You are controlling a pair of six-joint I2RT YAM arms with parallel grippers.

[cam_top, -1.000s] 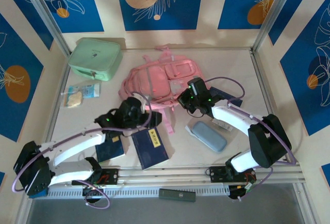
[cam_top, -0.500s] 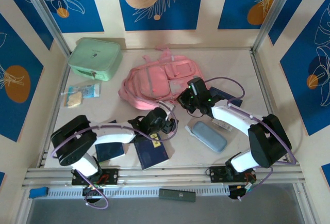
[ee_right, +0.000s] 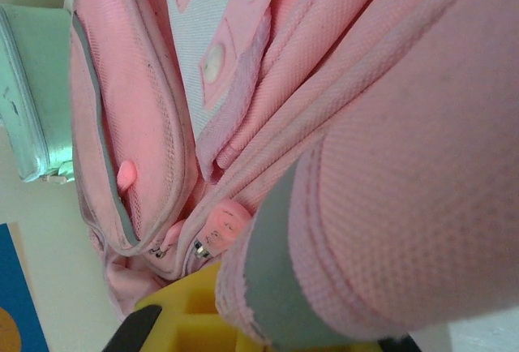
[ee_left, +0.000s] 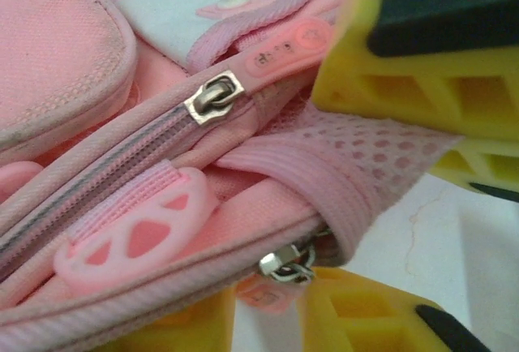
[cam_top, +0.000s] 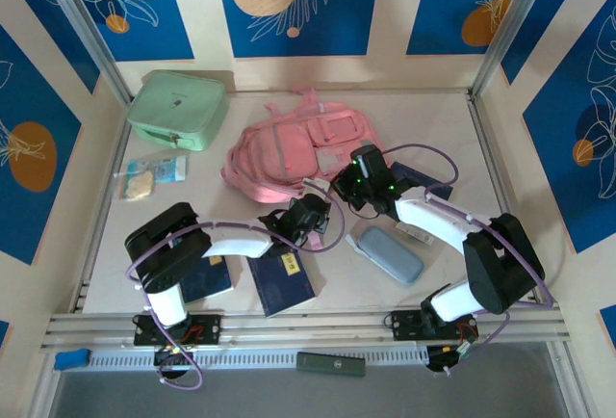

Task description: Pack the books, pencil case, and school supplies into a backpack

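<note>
The backpack (cam_top: pixel 289 148) lies flat on the surface (cam_top: pixel 452 129) towards the back, and the zips that can be seen on it look closed. The left pincer (cam_top: pixel 313 216) is at its near edge. In the left wrist view its jaws stand on either side of a ribbed pink band and some mesh, next to a metal zip pull (ee_left: pixel 285 264), and they press on the fabric, but I cannot tell how firm the hold is. The right pincer (cam_top: pixel 358 179) is fully closed on a fold of the bag at the near right corner. Nothing is packed yet: one book (cam_top: pixel 282 278) and a second book (cam_top: pixel 207 278) lie near the front, and the pencil case (cam_top: pixel 390 254) is to the right of them, with a small whitish bar (cam_top: pixel 416 234) just beside it. In my judgement the main risk is that the left pincer has fabric and not the pull, so a tug would slide the whole bag or slip off without opening it. Also, if both pincers pull against each other the fold may escape from the right one, and the left arm, which passes over the books, could push them.
</note>
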